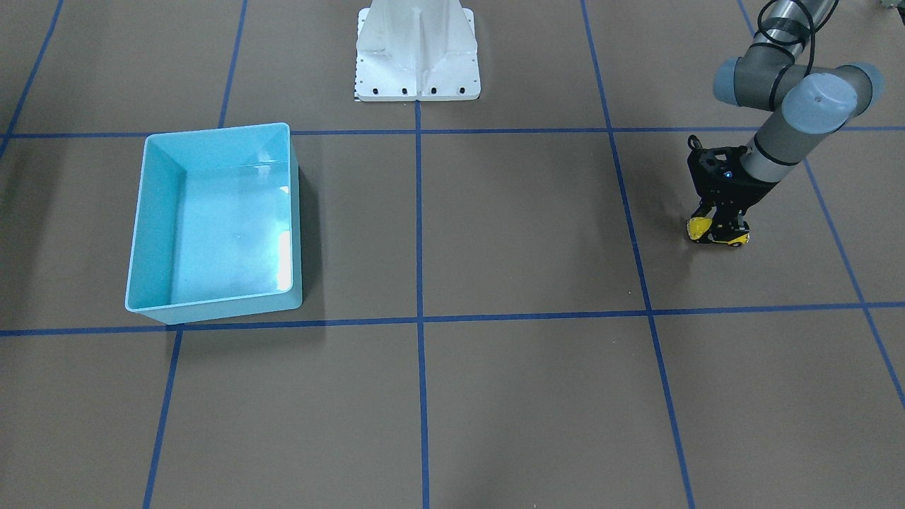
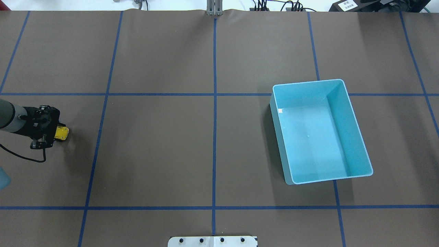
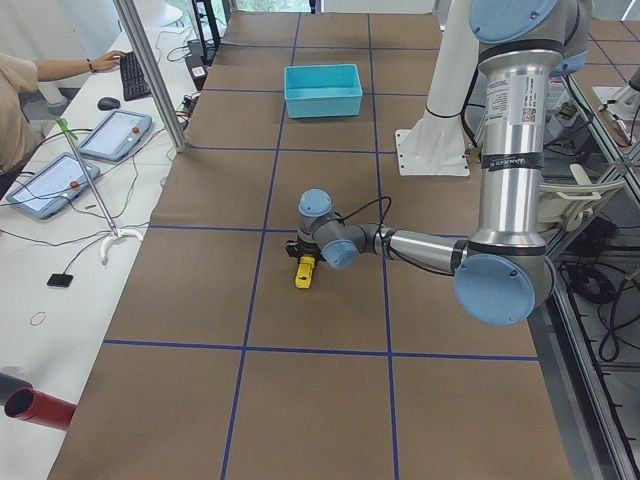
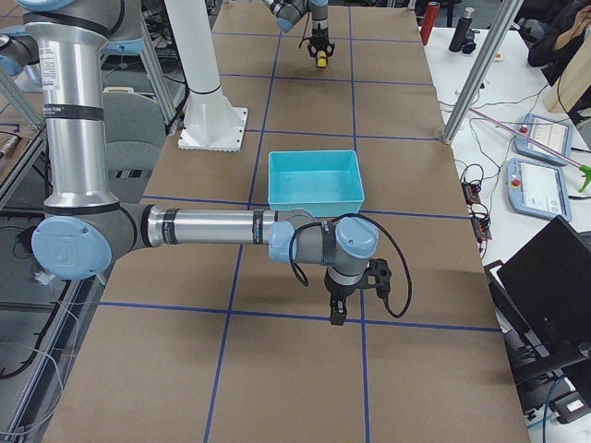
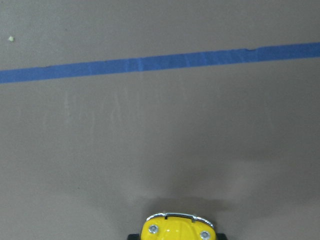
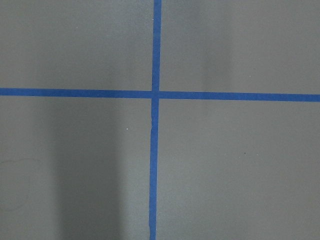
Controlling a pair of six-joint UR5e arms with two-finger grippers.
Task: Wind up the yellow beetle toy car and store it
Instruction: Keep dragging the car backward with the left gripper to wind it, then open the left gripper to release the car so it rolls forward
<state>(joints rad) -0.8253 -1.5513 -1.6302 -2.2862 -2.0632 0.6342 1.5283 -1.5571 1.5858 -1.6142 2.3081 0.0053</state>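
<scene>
The yellow beetle toy car [image 1: 700, 227] stands on the brown table at my far left. It also shows in the overhead view [image 2: 62, 133], the exterior left view [image 3: 304, 272] and the exterior right view [image 4: 320, 61]. My left gripper [image 1: 722, 232] points down and is shut on the car's body, wheels at table level. The left wrist view shows only the car's front end [image 5: 176, 229] at the bottom edge. My right gripper [image 4: 338, 316] shows only in the exterior right view, low over the table, and I cannot tell whether it is open or shut.
A light blue bin [image 1: 152, 219] stands open on my right half of the table, with nothing in it [image 2: 308, 81]. The white robot base [image 1: 417, 56] is at the table's edge. Blue tape lines [image 6: 155, 94] cross the table. An operator's desk runs along the far side.
</scene>
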